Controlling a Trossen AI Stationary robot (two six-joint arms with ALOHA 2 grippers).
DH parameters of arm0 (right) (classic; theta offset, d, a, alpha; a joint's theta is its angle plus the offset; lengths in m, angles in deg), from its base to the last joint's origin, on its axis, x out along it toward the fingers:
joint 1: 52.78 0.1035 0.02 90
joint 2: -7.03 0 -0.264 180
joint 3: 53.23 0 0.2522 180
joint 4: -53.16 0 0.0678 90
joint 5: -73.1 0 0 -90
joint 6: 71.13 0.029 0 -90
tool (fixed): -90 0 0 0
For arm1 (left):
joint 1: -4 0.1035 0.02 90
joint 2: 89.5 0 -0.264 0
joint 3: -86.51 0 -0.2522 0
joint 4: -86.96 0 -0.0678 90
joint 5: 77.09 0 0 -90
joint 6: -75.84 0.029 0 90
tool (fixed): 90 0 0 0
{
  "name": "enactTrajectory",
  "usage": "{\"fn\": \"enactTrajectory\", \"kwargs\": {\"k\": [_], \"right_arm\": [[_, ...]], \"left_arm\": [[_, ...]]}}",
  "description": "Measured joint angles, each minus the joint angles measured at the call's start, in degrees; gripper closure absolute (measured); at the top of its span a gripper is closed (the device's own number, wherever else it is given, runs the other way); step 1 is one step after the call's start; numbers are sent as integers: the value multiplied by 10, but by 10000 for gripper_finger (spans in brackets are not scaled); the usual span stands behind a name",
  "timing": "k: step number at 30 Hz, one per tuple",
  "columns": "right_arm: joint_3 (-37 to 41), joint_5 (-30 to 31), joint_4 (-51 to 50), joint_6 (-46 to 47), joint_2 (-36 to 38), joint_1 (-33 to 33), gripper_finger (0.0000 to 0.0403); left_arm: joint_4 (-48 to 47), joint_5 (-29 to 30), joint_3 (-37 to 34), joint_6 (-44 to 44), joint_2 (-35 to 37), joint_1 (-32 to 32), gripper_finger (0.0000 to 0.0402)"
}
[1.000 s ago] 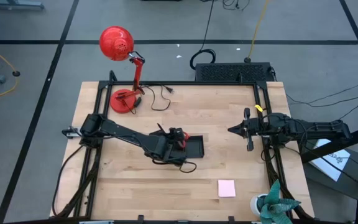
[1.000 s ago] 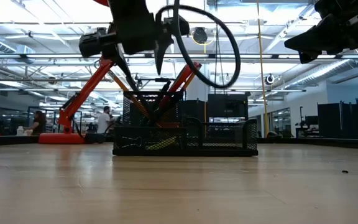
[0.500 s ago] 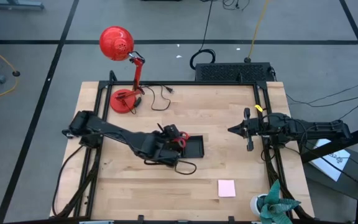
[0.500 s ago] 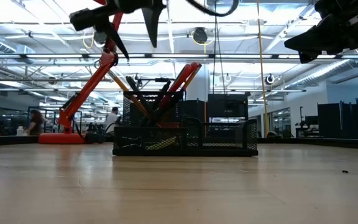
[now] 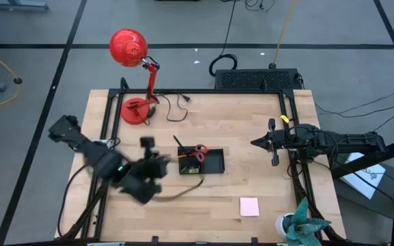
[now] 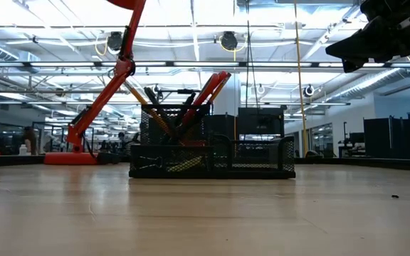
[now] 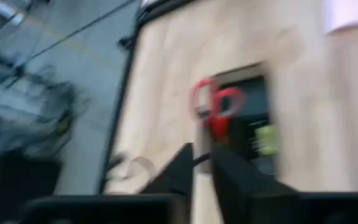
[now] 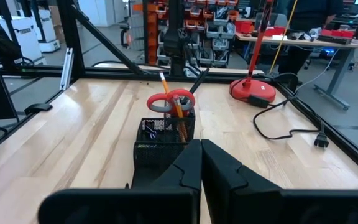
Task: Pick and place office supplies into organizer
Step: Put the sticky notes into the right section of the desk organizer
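The black mesh organizer [image 5: 211, 162] stands mid-table, also in the low view [image 6: 212, 160] and both wrist views [image 7: 253, 124] [image 8: 160, 140]. Red-handled scissors [image 8: 169, 99], an orange pencil [image 8: 165, 84] and a black pen [image 8: 199, 78] stand upright in its tall compartment. The pink sticky-note pad [image 5: 249, 206] lies flat near the front right. My left gripper [image 5: 157, 162] hangs blurred to the organizer's left, a narrow gap between its fingers [image 7: 202, 155], holding nothing. My right gripper [image 5: 254, 143] waits shut and level at the table's right side [image 8: 201, 146].
The red desk lamp [image 5: 130, 48] has its base [image 5: 137, 111] at the far left, its cord [image 5: 178, 102] trailing on the wood. A black box with cables [image 5: 255, 78] sits beyond the far edge. A green plant [image 5: 301, 225] stands at the near right corner.
My left gripper has risen from just over the organizer, rolled about its own axis and swung toward the table's left edge, leaving the low view. The scissors, pencil and pen stay standing in the organizer.
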Motion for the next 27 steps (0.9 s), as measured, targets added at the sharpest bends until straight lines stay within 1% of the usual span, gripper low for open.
{"fn": "enactTrajectory", "kwargs": {"k": [1, 2, 4, 6, 7, 9, 10, 12, 14, 16, 17, 18, 20, 23, 25, 27], "right_arm": [[0, 0, 0, 0, 0, 0, 403], [0, -1, 0, 0, 0, 0, 403], [0, -6, 1, -1, 0, 0, 403], [0, -34, 8, -4, 0, 0, 403], [0, -53, 13, -5, 0, 0, 403], [0, -74, 36, -4, -5, -1, 403], [0, -74, 55, -3, -11, -4, 403], [0, -77, 92, -8, -30, -12, 403], [0, -91, 123, -17, -53, -10, 403], [0, -91, 134, -21, -74, 2, 403], [0, -88, 133, -25, -84, 9, 403], [0, -90, 132, -28, -93, 17, 403], [0, -102, 134, -26, -108, 34, 403], [0, -100, 164, 15, -120, 65, 403], [0, -75, 174, 34, -127, 88, 403], [0, -35, 180, 43, -139, 121, 403]], "left_arm": [[18, 1, -12, -12, 6, -24, 366], [45, 5, -30, -10, 12, -48, 383], [133, 25, -86, 40, 24, -99, 389], [239, 41, -156, 97, 52, -143, 386], [304, 47, -193, 121, 74, -156, 388], [438, 48, -269, 162, 130, -162, 396], [503, 38, -312, 185, 157, -154, 398], [633, -18, -396, 245, 201, -124, 397], [763, -113, -481, 315, 232, -85, 398], [875, -207, -557, 381, 258, -57, 399], [927, -242, -592, 405, 268, -50, 399], [970, -262, -622, 420, 275, -44, 399], [1031, -276, -681, 436, 286, -36, 400], [1087, -255, -744, 419, 291, -14, 398], [1123, -244, -769, 396, 292, -2, 398], [1136, -233, -782, 376, 292, 4, 397]]}}
